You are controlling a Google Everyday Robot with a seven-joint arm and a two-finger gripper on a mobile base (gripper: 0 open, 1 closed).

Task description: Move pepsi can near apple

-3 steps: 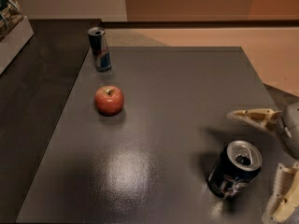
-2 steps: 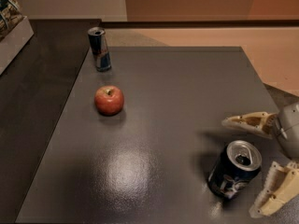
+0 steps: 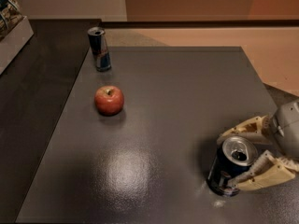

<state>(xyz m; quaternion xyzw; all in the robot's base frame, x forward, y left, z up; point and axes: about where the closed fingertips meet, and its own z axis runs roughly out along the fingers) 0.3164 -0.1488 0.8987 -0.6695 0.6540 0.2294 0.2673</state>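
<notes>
Fingers (image 3: pixel 261 175) of the gripper (image 3: pixel 234 158), spread just wider than the can, flank the upright pepsi can (image 3: pixel 231 166) at the near right of the dark worktop (image 3: pixel 187 92), well apart from the apple (image 3: pixel 109 100) and the slim can (image 3: pixel 99 48) at far left.

A slim blue-and-silver can (image 3: pixel 99 48) stands upright near the far left corner of the dark grey table (image 3: pixel 187 78); the tabletop shows a pale glare patch near its front; a darker counter (image 3: pixel 37 106) adjoins the table on the left; a white box (image 3: pixel 14 35) sits at that counter's far left edge; tan floor (image 3: pixel 219 35) lies beyond; the gripper (image 3: pixel 225 161) is at the table's near right.
</notes>
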